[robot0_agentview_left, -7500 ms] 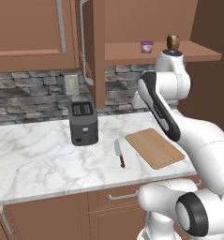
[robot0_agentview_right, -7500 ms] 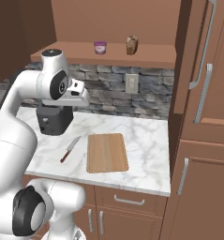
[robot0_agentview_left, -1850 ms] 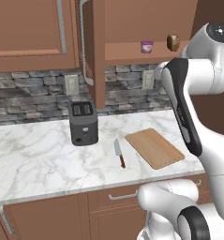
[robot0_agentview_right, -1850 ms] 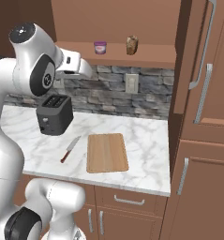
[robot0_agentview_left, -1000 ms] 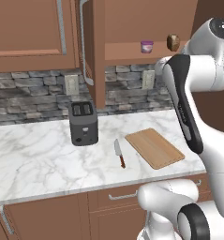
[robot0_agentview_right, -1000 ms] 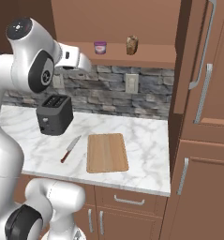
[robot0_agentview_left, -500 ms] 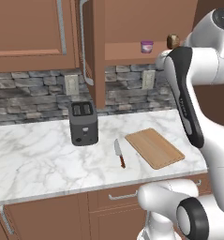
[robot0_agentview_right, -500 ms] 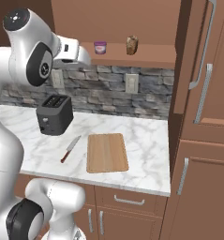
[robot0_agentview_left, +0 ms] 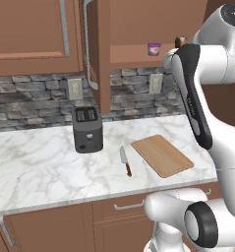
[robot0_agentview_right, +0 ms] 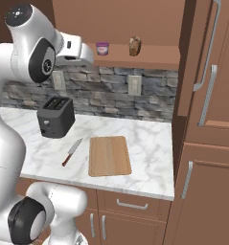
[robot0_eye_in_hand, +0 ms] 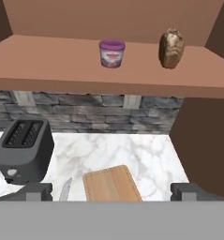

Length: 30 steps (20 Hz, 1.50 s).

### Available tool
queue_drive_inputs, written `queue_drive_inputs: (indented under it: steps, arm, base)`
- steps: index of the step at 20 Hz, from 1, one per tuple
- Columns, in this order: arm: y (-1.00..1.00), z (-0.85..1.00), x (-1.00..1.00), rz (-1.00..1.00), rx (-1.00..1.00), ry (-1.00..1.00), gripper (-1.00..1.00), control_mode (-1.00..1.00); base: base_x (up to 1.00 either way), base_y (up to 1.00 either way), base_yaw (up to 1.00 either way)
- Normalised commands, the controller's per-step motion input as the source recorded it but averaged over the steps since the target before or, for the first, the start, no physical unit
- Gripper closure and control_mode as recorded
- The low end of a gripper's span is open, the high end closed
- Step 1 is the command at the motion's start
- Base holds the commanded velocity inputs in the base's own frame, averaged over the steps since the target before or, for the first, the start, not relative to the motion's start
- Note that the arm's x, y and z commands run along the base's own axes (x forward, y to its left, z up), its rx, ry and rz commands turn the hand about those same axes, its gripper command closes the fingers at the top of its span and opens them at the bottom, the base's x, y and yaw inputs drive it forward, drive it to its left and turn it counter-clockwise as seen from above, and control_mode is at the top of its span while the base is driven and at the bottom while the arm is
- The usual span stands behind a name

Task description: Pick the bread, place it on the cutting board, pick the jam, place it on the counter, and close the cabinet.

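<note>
The gripper (robot0_eye_in_hand: 111, 191) stood with its jaws spread as wide as they go and nothing between them, raised to about shelf height and facing into the open cabinet (robot0_agentview_right: 135, 57). In the hand view the fingertips (robot0_eye_in_hand: 37, 191) sat far apart at the bottom edge.

Ahead of the gripper and a little above its line of sight, the bread (robot0_eye_in_hand: 171, 48) stood on the cabinet shelf, off to the right; the jam (robot0_eye_in_hand: 112, 53) sat on the same shelf, closer to straight ahead, apart from the bread. Both were well clear of the jaws. Below and ahead of the gripper lay the cutting board (robot0_eye_in_hand: 112, 183) on the counter (robot0_eye_in_hand: 146, 152), with a knife (robot0_eye_in_hand: 65, 189) just beside it on the left and a toaster (robot0_eye_in_hand: 22, 149) further left.

The first pick looked not yet made. The risks, as I judge them: the bread lies off the gripper's centre line, so a straight advance could meet the jam instead and knock it off the shelf. Coming in low, a finger could catch the shelf's front edge. The bread's uneven crust could also slip or tip if the jaws close off-centre.
</note>
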Motion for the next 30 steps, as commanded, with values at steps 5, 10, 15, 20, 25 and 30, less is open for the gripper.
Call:
queue_drive_inputs:
  steps: [5,10,15,20,25,30]
  arm:
    - [0.0,0.0,0.21,0.0,0.0,-0.05,-1.0,-1.0]
    - [0.0,0.0,0.2,0.0,0.0,-0.07,-1.0,-1.0]
    - [0.0,0.0,0.14,0.0,0.0,-0.07,-1.0,-1.0]
    - [0.0,0.0,0.16,0.0,0.04,-0.03,-1.0,-1.0]
    - [0.0,0.0,0.22,0.0,0.09,0.0,-1.0,-1.0]
    - [0.0,0.0,0.29,0.0,0.07,0.0,-1.0,-1.0]
  base:
    - [0.0,0.0,0.0]
    - [0.0,0.0,0.0]
    - [0.0,0.0,0.0]
    - [0.0,0.0,0.0]
    - [0.0,0.0,0.0]
    - [0.0,0.0,0.0]
